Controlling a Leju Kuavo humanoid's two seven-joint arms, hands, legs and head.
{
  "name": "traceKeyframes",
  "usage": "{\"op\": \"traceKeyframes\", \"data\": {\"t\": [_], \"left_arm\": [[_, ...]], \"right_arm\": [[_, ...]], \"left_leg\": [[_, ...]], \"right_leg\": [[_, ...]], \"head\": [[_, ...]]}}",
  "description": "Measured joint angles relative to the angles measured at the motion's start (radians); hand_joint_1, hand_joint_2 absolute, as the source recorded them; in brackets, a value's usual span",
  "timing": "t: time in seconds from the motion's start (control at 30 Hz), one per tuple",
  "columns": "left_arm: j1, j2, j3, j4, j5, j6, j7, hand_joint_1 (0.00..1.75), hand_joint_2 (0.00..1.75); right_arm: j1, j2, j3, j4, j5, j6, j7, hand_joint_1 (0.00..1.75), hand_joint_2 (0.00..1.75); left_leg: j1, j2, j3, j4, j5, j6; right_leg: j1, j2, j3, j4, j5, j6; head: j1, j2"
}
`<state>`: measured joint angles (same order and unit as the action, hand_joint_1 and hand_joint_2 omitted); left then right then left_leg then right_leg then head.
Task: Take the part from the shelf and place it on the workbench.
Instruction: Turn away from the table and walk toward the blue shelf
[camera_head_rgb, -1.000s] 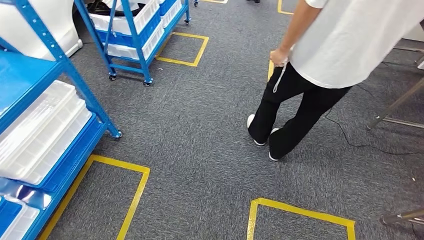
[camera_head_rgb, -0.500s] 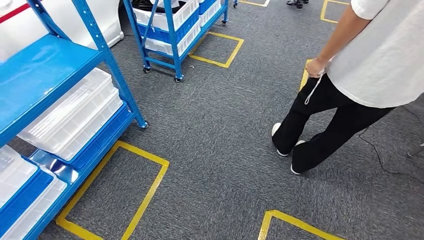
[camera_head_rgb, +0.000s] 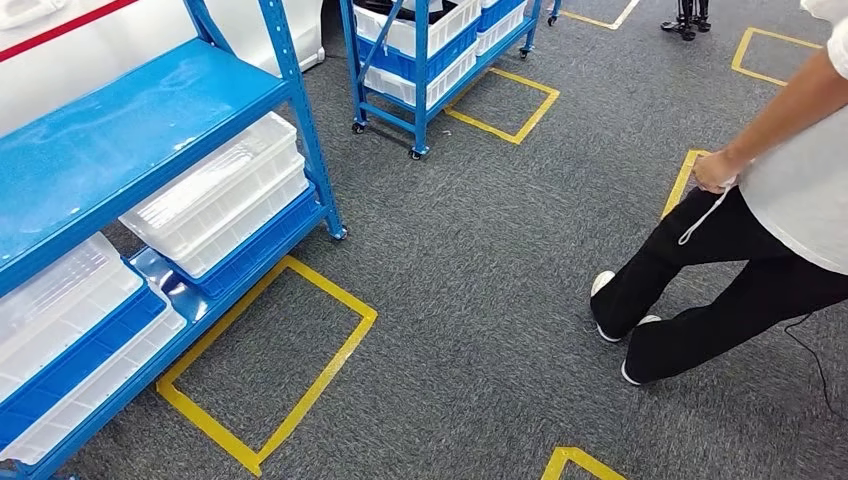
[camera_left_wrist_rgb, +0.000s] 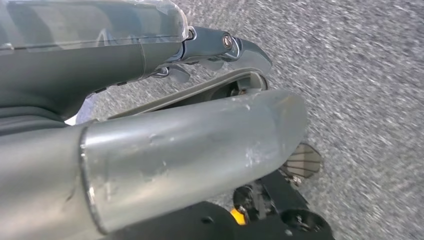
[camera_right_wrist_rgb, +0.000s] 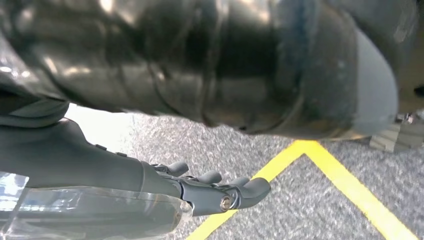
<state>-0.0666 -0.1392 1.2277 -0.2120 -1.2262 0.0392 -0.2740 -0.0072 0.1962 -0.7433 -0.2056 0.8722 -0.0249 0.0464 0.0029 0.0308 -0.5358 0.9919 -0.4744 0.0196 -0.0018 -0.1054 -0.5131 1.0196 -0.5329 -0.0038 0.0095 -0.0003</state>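
Note:
The blue shelf (camera_head_rgb: 130, 130) stands at the left in the head view. A stack of white plastic trays (camera_head_rgb: 220, 200) sits on its lower level, with more white and blue trays (camera_head_rgb: 60, 310) nearer to me. I cannot make out a part in the trays. My left hand (camera_left_wrist_rgb: 210, 45) hangs over grey carpet in the left wrist view, fingers loose and holding nothing. My right hand (camera_right_wrist_rgb: 215, 192) also hangs above the carpet, fingers stretched out and apart, empty.
A person (camera_head_rgb: 740, 270) in a white shirt and black trousers stands at the right, close by. A second blue wheeled rack (camera_head_rgb: 420, 60) with white bins is at the back. Yellow tape squares (camera_head_rgb: 270, 360) mark the grey carpet.
The whole picture has shifted right as the camera turned towards the shelf. More of the shelf and its trays is in view; the person now sits nearer the right edge.

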Motion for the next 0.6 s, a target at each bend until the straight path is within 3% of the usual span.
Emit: {"op": "traceKeyframes", "data": {"t": [0.03, 0.1, 0.17, 0.2, 0.27, 0.33, 0.4, 0.47, 0.53, 0.6], "left_arm": [[0.0, 0.0, 0.0, 0.0, 0.0, 0.0, 0.0, 0.0, 0.0], [-0.001, 0.0, 0.0, 0.0, 0.0, 0.001, 0.001, 0.0, 0.0], [-0.002, 0.0, 0.0, 0.0, -0.001, 0.001, 0.001, 0.0, 0.0], [-0.002, 0.0, 0.0, 0.0, -0.002, 0.001, 0.001, 0.0, 0.0], [-0.002, 0.0, 0.0, 0.0, -0.003, 0.001, 0.002, 0.0, 0.0], [-0.003, -0.001, 0.0, 0.0, -0.003, 0.002, 0.002, 0.0, 0.0], [-0.003, -0.001, 0.0, 0.0, -0.004, 0.003, 0.004, 0.0, 0.0], [-0.001, 0.0, 0.0, 0.0, -0.006, 0.005, 0.005, 0.0, 0.0], [0.001, 0.0, 0.0, 0.0, -0.006, 0.005, 0.005, 0.0, 0.0], [-0.002, 0.0, 0.0, 0.0, -0.007, 0.006, 0.006, 0.0, 0.0]], "right_arm": [[0.0, 0.0, 0.0, 0.0, 0.0, 0.0, 0.002, 0.0, 0.0], [0.001, 0.0, -0.003, 0.0, 0.0, 0.0, 0.005, 0.0, 0.0], [0.002, 0.0, -0.006, 0.0, 0.0, 0.0, 0.006, 0.0, 0.0], [0.002, 0.0, -0.008, 0.0, 0.001, 0.0, 0.006, 0.0, 0.0], [0.002, 0.0, -0.01, 0.0, 0.002, 0.001, 0.006, 0.0, 0.0], [0.005, 0.0, -0.011, 0.0, 0.004, 0.001, 0.006, 0.0, 0.0], [0.005, 0.0, -0.012, 0.0, 0.006, 0.002, 0.005, 0.0, 0.0], [0.002, 0.0, -0.012, 0.0, 0.008, 0.002, 0.005, 0.0, 0.0], [0.001, 0.001, -0.012, 0.0, 0.01, 0.001, 0.005, 0.0, 0.0], [0.004, 0.001, -0.013, 0.0, 0.013, 0.001, 0.005, 0.0, 0.0]], "left_leg": [[0.003, -0.009, 0.003, -0.005, 0.004, 0.006], [0.006, -0.028, 0.003, -0.008, 0.009, 0.014], [0.005, -0.051, -0.001, -0.004, 0.01, 0.015], [0.005, -0.064, -0.002, -0.002, 0.009, 0.014], [0.006, -0.093, -0.002, 0.005, 0.007, 0.011], [0.006, -0.119, -0.006, 0.013, 0.003, 0.003], [0.007, -0.137, -0.014, 0.017, 0.004, -0.009], [0.009, -0.15, -0.02, 0.017, 0.006, -0.023], [0.008, -0.116, -0.035, 0.046, -0.015, -0.033], [0.007, -0.062, -0.081, 0.146, -0.075, -0.039]], "right_leg": [[-0.002, 0.024, -0.009, 0.026, -0.02, 0.004], [-0.007, 0.081, -0.061, 0.139, -0.085, 0.01], [-0.009, 0.099, -0.119, 0.252, -0.125, 0.012], [-0.01, 0.101, -0.128, 0.264, -0.115, 0.012], [-0.013, 0.113, -0.093, 0.175, -0.045, 0.01], [-0.015, 0.155, -0.042, 0.056, 0.01, 0.006], [-0.013, 0.177, -0.028, 0.017, 0.018, 0.001], [-0.01, 0.156, -0.028, 0.013, 0.024, -0.011], [-0.011, 0.13, -0.026, 0.004, 0.028, -0.026], [-0.009, 0.103, -0.026, 0.0, 0.03, -0.037]], "head": [[0.0, 0.0], [0.001, 0.0], [0.001, 0.0], [0.001, 0.0], [0.001, 0.0], [0.001, 0.0], [0.0, 0.0], [0.0, 0.0], [0.0, 0.0], [0.0, 0.0]]}}
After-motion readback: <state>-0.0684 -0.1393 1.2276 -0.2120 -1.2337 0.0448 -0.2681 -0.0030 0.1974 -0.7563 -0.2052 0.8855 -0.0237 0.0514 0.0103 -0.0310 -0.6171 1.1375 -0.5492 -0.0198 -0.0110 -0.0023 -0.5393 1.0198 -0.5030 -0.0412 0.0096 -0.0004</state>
